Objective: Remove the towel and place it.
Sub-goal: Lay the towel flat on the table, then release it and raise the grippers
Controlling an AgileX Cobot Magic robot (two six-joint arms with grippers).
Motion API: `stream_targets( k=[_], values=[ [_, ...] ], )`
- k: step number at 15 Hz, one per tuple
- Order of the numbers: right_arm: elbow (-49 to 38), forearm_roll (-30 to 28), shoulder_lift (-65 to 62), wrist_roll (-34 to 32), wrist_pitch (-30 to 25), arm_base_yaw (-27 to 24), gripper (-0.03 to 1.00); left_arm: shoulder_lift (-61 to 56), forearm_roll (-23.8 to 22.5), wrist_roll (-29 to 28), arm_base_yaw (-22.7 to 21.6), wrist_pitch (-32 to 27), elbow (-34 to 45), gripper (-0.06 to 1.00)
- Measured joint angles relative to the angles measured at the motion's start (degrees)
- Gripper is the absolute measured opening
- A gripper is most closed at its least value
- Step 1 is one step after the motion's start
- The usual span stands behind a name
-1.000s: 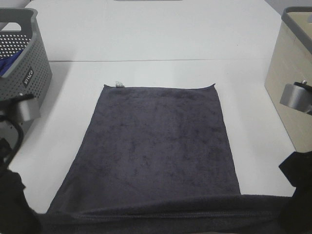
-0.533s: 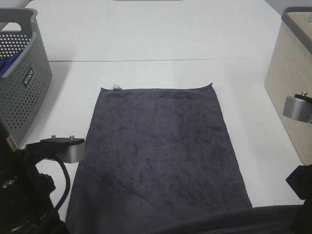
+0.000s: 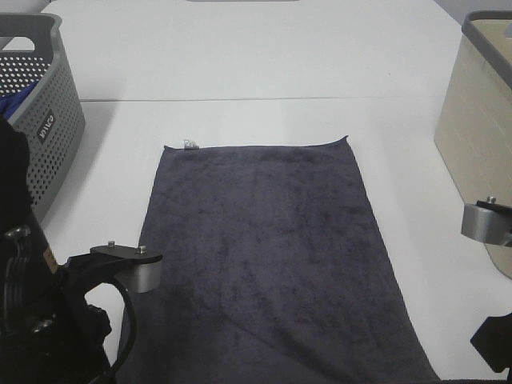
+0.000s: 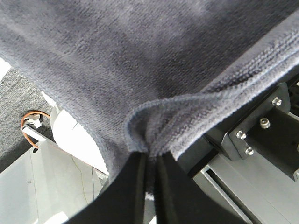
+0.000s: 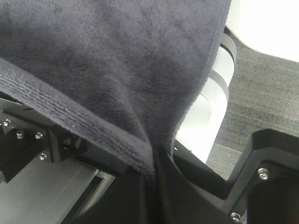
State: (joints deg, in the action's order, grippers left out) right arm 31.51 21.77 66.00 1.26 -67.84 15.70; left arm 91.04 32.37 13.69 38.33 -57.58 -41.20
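Exterior view, left to right. A grey perforated basket (image 3: pixel 44 120) stands at the far left of the white table (image 3: pixel 240 64), with a blue cloth (image 3: pixel 11 104) visible inside it. In front of the basket, the left arm (image 3: pixel 48 320) occupies the near left corner, just beside the long left edge of the towel (image 3: pixel 272 256). This dark charcoal towel lies spread flat along the middle of the table. Its far edge is straight, with a small white tag (image 3: pixel 190 144) at the far left corner. Its near end passes out of view at the bottom, and a shallow diagonal crease crosses the near left part. At the far right stands a beige bin (image 3: pixel 480 136) with a grey rim, well apart from the towel.

Left wrist view: the left tool (image 4: pixel 150 163) is clenched on a bunched fold of the towel's hemmed edge.

Right wrist view: the right tool (image 5: pixel 153 175) is likewise clenched on the towel's hem, the cloth draping away from it.
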Motion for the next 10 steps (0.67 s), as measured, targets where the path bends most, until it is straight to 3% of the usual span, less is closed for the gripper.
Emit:
stream_targets(
  k=[7,10],
  values=[
    [-0.11,-0.11,10.71,4.76,3.21,-0.06,0.01,2.69,-0.63,0.17,0.00,1.15,-1.32,0.01],
    [-0.23,0.06,18.22,8.82,5.33,-0.17,0.01,6.65,-1.20,0.06,0.00,-0.97,-4.18,0.01]
  ],
)
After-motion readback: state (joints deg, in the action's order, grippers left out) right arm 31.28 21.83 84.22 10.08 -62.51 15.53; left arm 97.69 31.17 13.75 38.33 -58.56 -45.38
